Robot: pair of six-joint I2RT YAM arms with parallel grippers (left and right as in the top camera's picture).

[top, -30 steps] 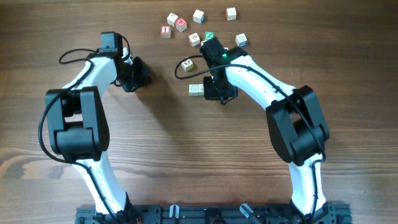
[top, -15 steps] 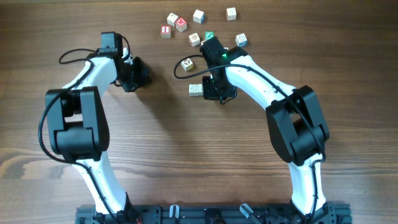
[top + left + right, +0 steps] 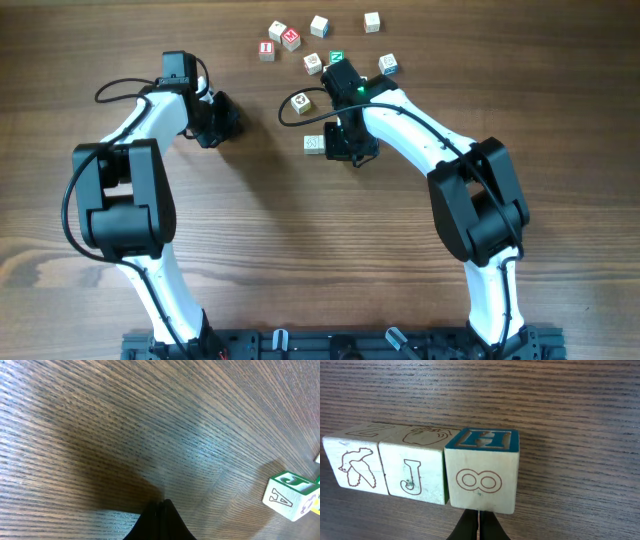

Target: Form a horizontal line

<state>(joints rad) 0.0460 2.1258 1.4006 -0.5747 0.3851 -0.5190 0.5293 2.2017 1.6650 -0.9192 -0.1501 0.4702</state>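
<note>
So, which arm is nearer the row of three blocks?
Right. Its shut fingers sit beside the row's end block; the left arm is well off on the other side.

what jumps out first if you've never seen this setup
A tight row of three letter cubes fills the right wrist view, with the shut right gripper right at its blue-topped end cube. Overhead, loose cubes lie scattered on the far side of the table.

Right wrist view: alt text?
Three pale wooden cubes sit touching in a row on a dark wood table, showing a bird, a J and an 8; the 8 cube has a blue top. The shut right gripper sits just below it.
</note>
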